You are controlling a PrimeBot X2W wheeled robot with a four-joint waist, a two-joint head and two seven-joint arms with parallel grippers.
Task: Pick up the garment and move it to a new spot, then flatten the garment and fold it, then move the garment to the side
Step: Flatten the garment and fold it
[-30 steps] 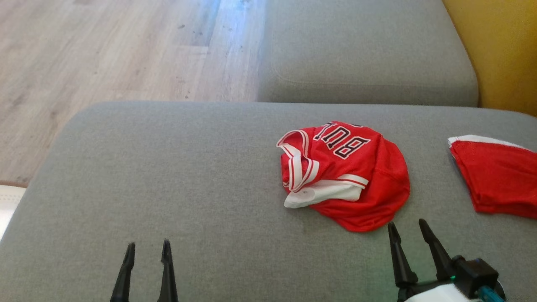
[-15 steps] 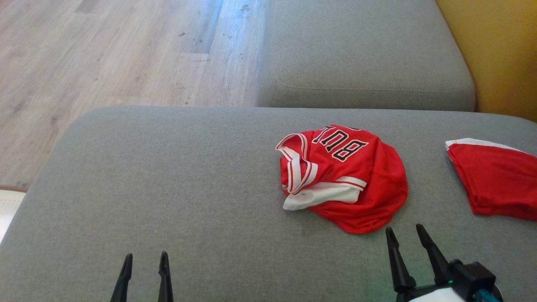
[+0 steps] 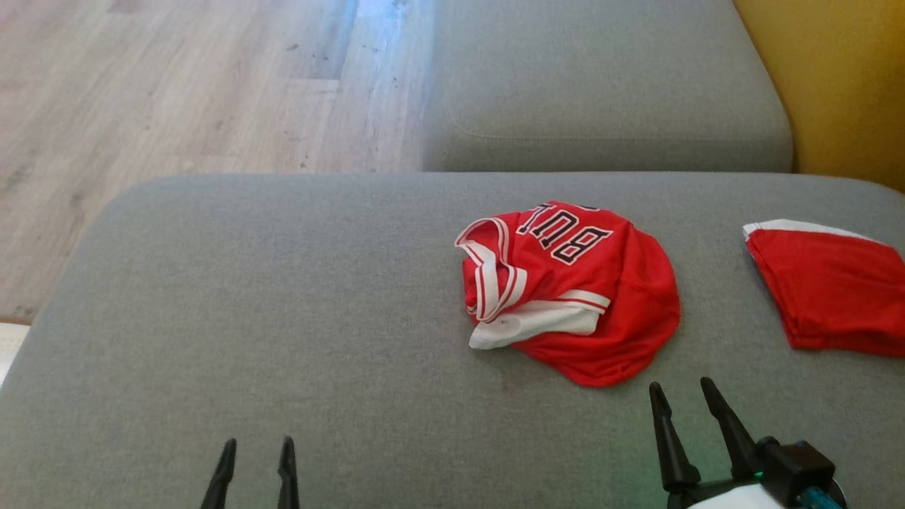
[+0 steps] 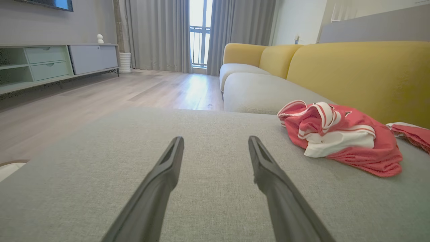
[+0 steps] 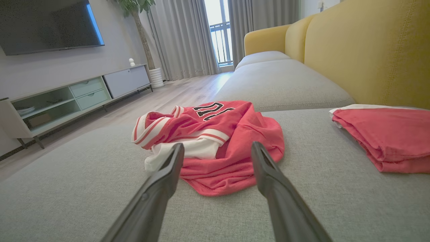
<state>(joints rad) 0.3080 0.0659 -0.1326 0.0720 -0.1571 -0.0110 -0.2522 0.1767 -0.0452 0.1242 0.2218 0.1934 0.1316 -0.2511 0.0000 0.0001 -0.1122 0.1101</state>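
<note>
Head view: garment point(image 3: 573, 290) lies crumpled on grey cushion point(image 3: 283, 318), right of centre; red w/ white trim, black letters showing upside down on its 12 o'clock side; white part bunched at its 7 o'clock edge.

L claw point(image 3: 257, 442) at 7 o'clock in view, low over bare cushion; fingers spread wide, nothing btwn them; garment at 2 o'clock from it, well apart.

R claw point(image 3: 680, 383) at 5 o'clock in view; fingers spread wide, empty; tips near garment's hem, not touching; garment at approx 10-11 o'clock from tips.

Second red cloth point(image 3: 834, 297), flat w/ white edge, at 3 o'clock from garment, apart from it; at 2 o'clock from R claw.

Far cushion point(image 3: 601, 85) at 12 o'clock, yellow backrest point(image 3: 841, 85) at 1-2 o'clock, wood floor point(image 3: 177, 85) at 10-11 o'clock.

L wrist view: L claw point(image 4: 215, 138) wide, grey fabric btwn fingers; garment point(image 4: 339, 134) at 2-3 o'clock.

R wrist view: R claw point(image 5: 217, 144) wide, aimed at garment point(image 5: 235, 134), which sits dead ahead at 12 o'clock; cloth point(image 5: 386, 134) at 3 o'clock.
</note>
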